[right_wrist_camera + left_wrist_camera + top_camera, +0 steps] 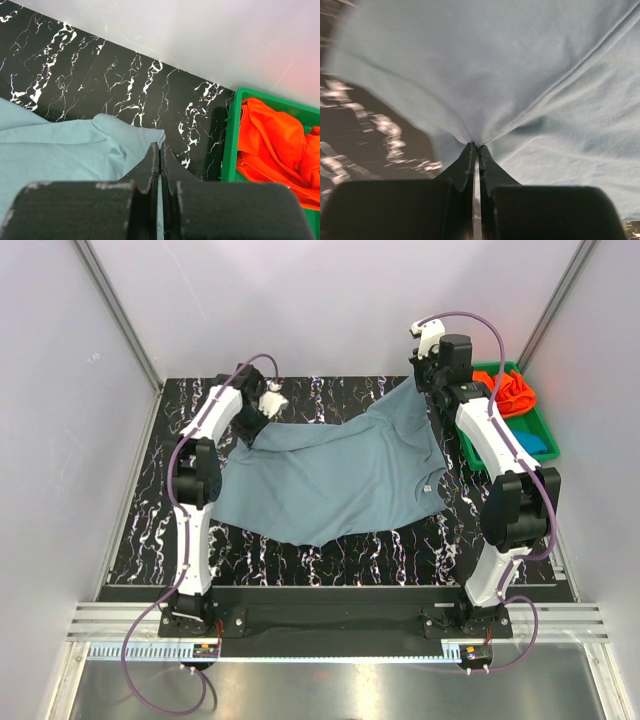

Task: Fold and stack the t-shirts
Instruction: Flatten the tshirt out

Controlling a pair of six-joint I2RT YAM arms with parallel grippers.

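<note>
Black marbled worktop [150, 530] carries the grey-blue t-shirt [330, 475], spread at its centre. Left gripper [476, 146] is clenched on its far left edge, right gripper [160, 146] pinches its far right corner. Orange t-shirt [512, 392] and teal-blue t-shirt [535, 443] lie in the green tray [548, 428] at right.

Fingers [464, 172] tight on grey-blue t-shirt [495, 65]

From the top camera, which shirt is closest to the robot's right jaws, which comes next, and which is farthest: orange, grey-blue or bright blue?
1. Grey-blue t-shirt: spread on the table, its far right corner pinched in the right jaws.
2. Orange t-shirt: off to the right, in the far end of the green tray.
3. Teal-blue t-shirt: in the near end of the same tray.
</note>
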